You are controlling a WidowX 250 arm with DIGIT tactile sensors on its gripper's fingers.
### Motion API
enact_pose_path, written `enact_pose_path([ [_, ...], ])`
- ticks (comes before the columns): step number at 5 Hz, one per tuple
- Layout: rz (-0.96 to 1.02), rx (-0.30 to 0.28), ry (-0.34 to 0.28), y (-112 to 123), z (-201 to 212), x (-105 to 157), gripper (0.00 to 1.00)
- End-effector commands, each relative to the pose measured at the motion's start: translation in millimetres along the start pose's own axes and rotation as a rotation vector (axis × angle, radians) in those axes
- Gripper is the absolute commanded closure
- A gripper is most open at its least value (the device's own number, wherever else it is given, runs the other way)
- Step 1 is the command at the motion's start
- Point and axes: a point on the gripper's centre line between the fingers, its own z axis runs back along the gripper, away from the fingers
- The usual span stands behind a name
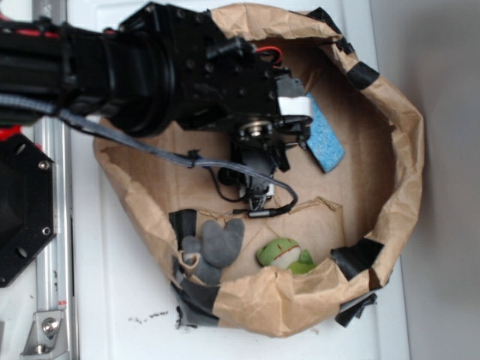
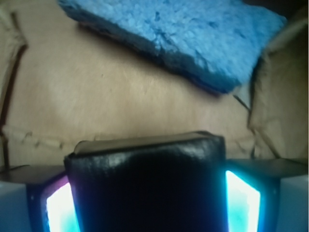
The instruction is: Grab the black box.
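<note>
The black box [image 2: 147,183] fills the bottom of the wrist view, glossy and wrinkled, with its pale top edge showing. My gripper [image 2: 147,205] is shut on it, and the glowing cyan fingers [image 2: 241,198] press against both of its sides. In the exterior view the gripper [image 1: 295,106] hangs over the upper middle of the brown paper bowl [image 1: 397,150], and the arm hides the box there. Whether the box rests on the paper or is lifted I cannot tell.
A blue sponge [image 2: 193,34] lies just ahead of the gripper, seen also in the exterior view as the sponge [image 1: 324,139]. A grey plush toy [image 1: 217,244] and a green-and-white object [image 1: 283,255] sit at the bowl's front. A black octagonal plate [image 1: 22,206] lies at the left.
</note>
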Motion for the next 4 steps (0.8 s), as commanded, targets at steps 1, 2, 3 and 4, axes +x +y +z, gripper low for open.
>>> enact_pose_path([
  [1, -0.098, -0.028, -0.003, -22, -5, -12, 0.0],
  [2, -0.075, -0.032, -0.022, -15, 12, -16, 1.0],
  [3, -0.04, -0.024, -0.053, 0, 40, -19, 1.0],
  [4, 0.001, 0.02, -0.175, 5, 86, -22, 1.0],
])
